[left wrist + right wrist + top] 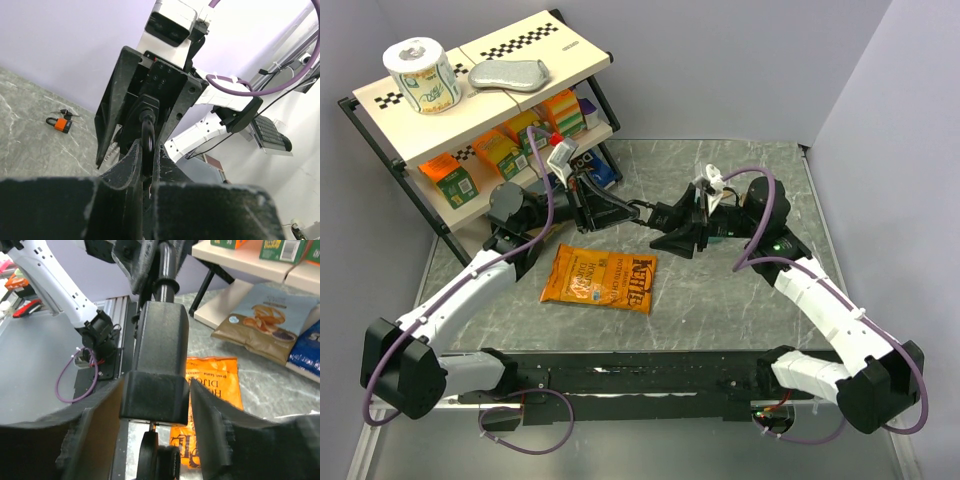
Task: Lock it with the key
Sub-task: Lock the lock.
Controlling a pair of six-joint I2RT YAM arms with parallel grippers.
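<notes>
A black padlock (157, 355) hangs in mid-air over the middle of the table. My left gripper (148, 150) is shut on its shackle (147, 131), which runs up between the pads. A key with a black head (156, 457) sticks in the keyhole on the lock's underside. My right gripper (156, 385) is open around the lock body, one finger (107, 405) against its side and the other finger (207, 410) a narrow gap away. Neither finger touches the key. In the top view both grippers meet at the padlock (646, 211).
An orange chips bag (600, 278) lies on the table under the grippers. A shelf rack (380, 95) at the back left carries a toilet roll (422, 75), a grey pouch (508, 73) and boxes. A small orange padlock (61, 124) with keys lies on the table.
</notes>
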